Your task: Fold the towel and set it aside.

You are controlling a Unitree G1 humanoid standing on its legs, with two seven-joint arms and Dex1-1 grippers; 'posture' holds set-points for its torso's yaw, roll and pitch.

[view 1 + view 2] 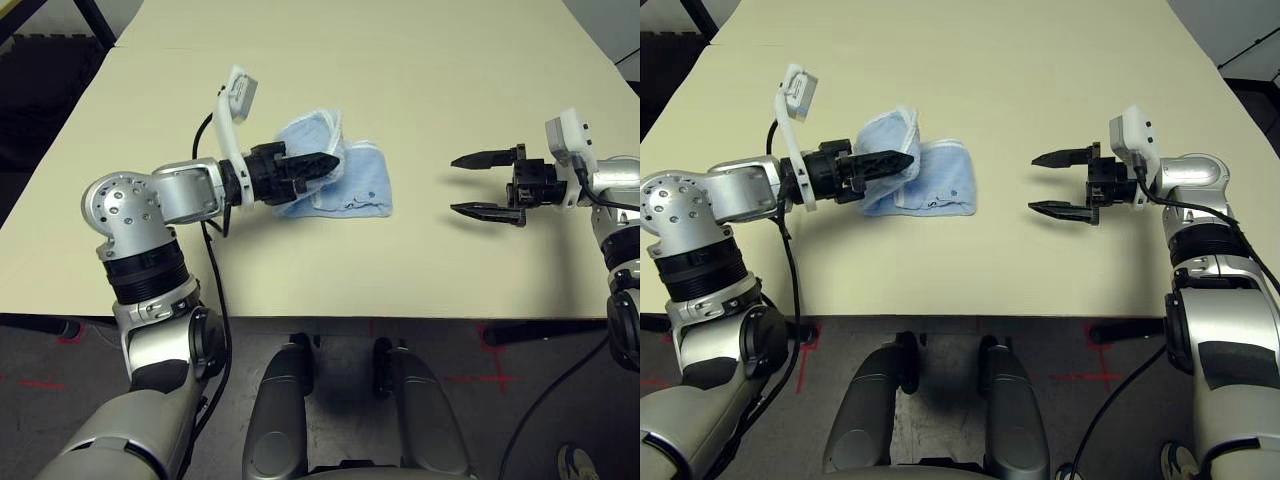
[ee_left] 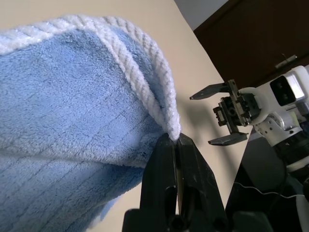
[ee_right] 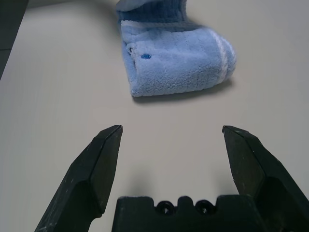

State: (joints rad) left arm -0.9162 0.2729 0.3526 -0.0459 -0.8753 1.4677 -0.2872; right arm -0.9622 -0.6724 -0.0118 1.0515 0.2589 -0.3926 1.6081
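Cream table, towel mid-fold

Towel on the table between the grippers, its left part lifted. Left gripper: jaws pressed together, pinching the towel's white edging at the tips. Right gripper: jaws spread, empty, well apart from the towel, pointing at its folded side. Left arm reaches across from the left; right arm faces it.

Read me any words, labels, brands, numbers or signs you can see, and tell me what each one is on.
No text reads clearly.
Towel: a small dark embroidered mark, too small to read.
Camera mount on the left arm: faint print on its pale casing, too small to read.
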